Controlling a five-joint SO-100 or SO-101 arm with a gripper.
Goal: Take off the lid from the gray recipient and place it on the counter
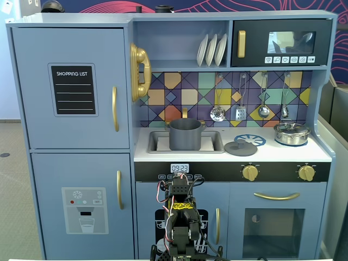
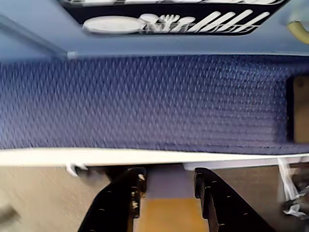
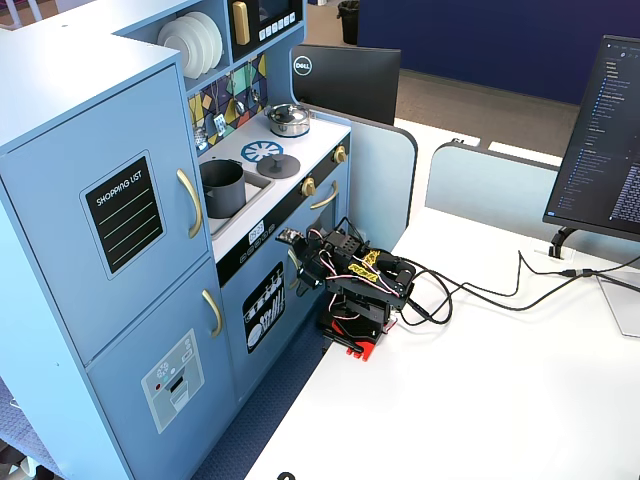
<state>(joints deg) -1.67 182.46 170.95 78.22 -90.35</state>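
The dark-gray lid (image 1: 241,147) lies flat on the white counter (image 1: 283,153), just in front of and left of the blue burner disc (image 1: 253,139). The gray recipient (image 1: 185,134) stands uncovered in the sink basin; it also shows in a fixed view (image 3: 222,188). My gripper (image 2: 166,176) is open and empty, its jaws apart, pointing down past the table edge at the blue carpet. The arm is folded low on the white table in front of the toy kitchen (image 3: 296,262), far below the counter.
A shiny silver lidded pot (image 1: 292,132) stands at the counter's right end. Utensils (image 1: 241,111) hang on the back wall. Cables (image 3: 480,290) run from the arm's base across the table. A monitor (image 3: 598,140) stands at the right.
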